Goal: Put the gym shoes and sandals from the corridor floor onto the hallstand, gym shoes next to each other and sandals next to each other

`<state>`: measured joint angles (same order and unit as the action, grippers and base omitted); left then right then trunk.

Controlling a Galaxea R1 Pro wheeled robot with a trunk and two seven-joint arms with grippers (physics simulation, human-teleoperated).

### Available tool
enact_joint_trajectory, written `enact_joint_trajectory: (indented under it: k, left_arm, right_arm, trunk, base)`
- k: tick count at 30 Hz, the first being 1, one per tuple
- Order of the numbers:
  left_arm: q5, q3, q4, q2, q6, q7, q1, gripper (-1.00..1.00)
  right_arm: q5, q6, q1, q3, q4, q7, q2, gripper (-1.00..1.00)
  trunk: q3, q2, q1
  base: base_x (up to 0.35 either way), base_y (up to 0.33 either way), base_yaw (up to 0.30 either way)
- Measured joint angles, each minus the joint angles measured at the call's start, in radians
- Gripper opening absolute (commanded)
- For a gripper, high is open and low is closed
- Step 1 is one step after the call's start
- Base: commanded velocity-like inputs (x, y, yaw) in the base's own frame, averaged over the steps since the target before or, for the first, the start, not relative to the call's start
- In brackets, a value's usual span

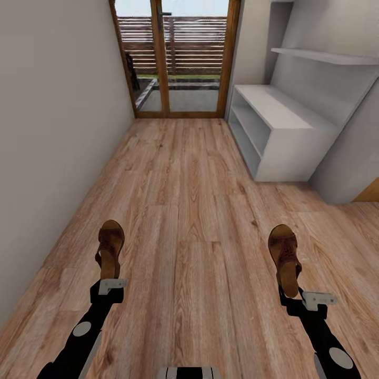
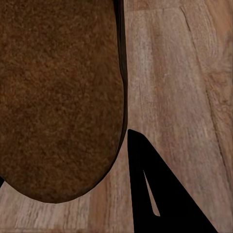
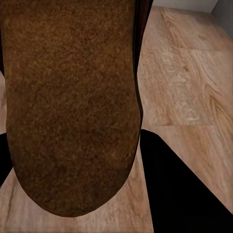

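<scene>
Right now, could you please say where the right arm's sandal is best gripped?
By the heel end, from behind, as the right pincer has it: the sandal then juts toe-first ahead, free to land on the hallstand.

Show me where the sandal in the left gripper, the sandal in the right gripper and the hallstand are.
left sandal (image 1: pixel 111 243), head view, on its footbed.
right sandal (image 1: pixel 283 248), head view, on its footbed.
hallstand (image 1: pixel 273 109), head view, on the bench top.
</scene>
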<state>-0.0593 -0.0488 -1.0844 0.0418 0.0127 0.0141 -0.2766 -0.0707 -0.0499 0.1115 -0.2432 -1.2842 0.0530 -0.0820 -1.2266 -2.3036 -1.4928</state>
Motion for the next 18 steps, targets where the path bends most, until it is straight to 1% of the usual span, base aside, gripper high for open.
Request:
enact_joint_trajectory:
  k: [16, 18]
  left_arm:
    - [0.0, 0.0, 0.0, 0.0, 0.0, 0.0, 0.0, -1.0]
    - [0.0, 0.0, 0.0, 0.0, 0.0, 0.0, 0.0, -1.0]
  right_arm:
    - [0.0, 0.0, 0.0, 0.0, 0.0, 0.0, 0.0, -1.0]
    - [0.001, 0.0, 0.0, 0.0, 0.0, 0.0, 0.0, -1.0]
  trunk:
    - [-0.049, -0.112, -0.061]
    - [-0.049, -0.112, -0.061]
  base:
    - [0.0, 0.0, -0.001]
    - [0.0, 0.0, 0.0]
